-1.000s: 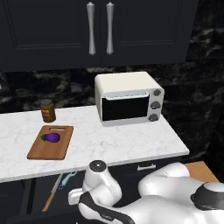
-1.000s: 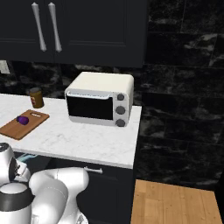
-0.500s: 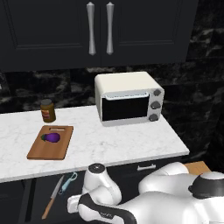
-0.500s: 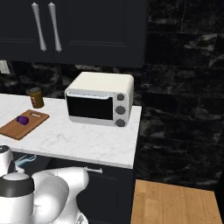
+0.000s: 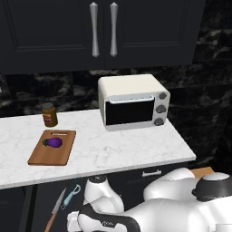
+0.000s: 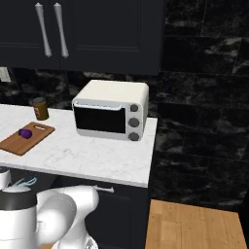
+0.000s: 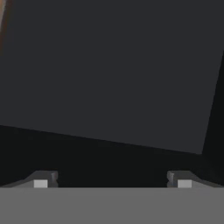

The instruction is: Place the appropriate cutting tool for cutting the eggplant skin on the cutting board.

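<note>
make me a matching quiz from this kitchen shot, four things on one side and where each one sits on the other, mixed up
Things:
1. eggplant
2. peeler
3. jar
4. toaster oven

Places:
A. below the counter edge, beside the knife
B. on the counter, right of the cutting board
C. on the cutting board
D. on the counter, behind the board by the wall

Pairs: 1-C, 2-A, 3-D, 4-B
</note>
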